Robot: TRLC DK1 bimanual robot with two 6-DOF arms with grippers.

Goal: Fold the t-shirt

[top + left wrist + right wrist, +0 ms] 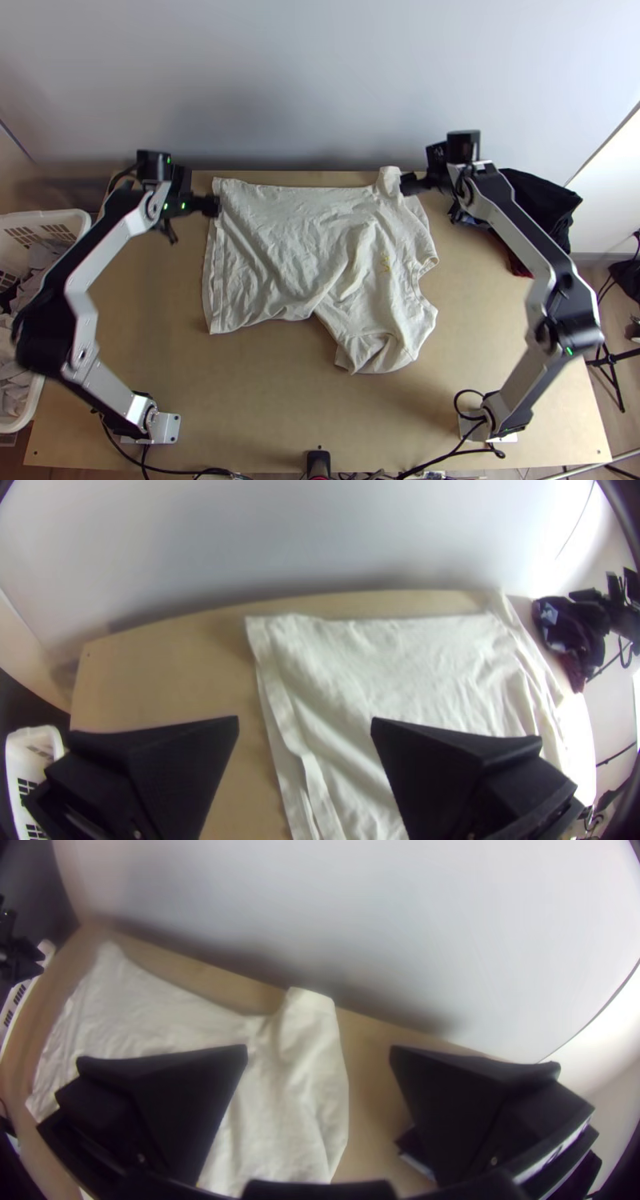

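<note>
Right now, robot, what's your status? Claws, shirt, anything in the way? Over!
Left gripper and right gripper open, both empty. T-shirt spread but wrinkled. Dark clothes at the table's far right, off the shirt. Over.

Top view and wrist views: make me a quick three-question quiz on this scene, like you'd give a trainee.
1. Open or shut: how do the fingers of the left tool and the right tool stand?
2. True or false: the t-shirt lies inside the white basket.
3. On which arm's side do the dark clothes lie: (a) left; (b) right?
Key: 1. both open; 2. false, it lies on the table; 3. b
</note>
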